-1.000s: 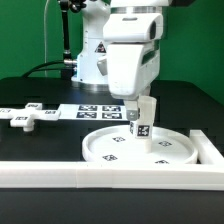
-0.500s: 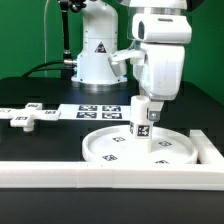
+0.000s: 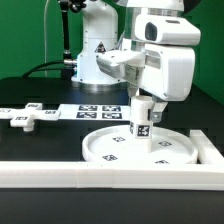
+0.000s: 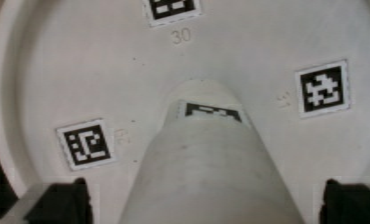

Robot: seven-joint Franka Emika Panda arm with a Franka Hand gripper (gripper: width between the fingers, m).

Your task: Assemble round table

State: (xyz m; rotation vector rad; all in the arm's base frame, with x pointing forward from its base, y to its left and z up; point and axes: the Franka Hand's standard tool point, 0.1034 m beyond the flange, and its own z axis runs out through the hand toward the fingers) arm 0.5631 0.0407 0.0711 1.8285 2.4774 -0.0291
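**Post upright on the disc, pincer around its top**

The work surface is a black table (image 3: 30, 145) before a plain green wall (image 3: 25, 35). Nearest the camera a long white border bar (image 3: 100, 176) runs across the front edge, and a second bar (image 3: 214, 148) runs back from it on the exterior view's right.

Just behind the front bar, in the corner the two bars make, the round disc (image 3: 110, 150) lies flat with its rimmed face up; several square tags show on that face. The cylinder post (image 3: 142, 126) stands near the middle of the disc. Its long axis is vertical, one end is on the disc and the other points straight up, and a tag on its side faces the camera.

The gripper (image 3: 144, 104) comes down from above over the post's upper end. In the wrist view the post (image 4: 208, 150) runs lengthwise away from the camera towards the disc (image 4: 93, 60), with a dark fingertip (image 4: 54, 203) on each side of it. Whether the fingertips press on the post or stand just off it, I cannot tell.

Farther back, on the exterior view's left, the cross-shaped piece (image 3: 27, 117) stands on its short central stem on the table, well apart from the disc. The marker board (image 3: 95, 110) lies beyond the disc, and behind it stands the arm's white base (image 3: 92, 55)
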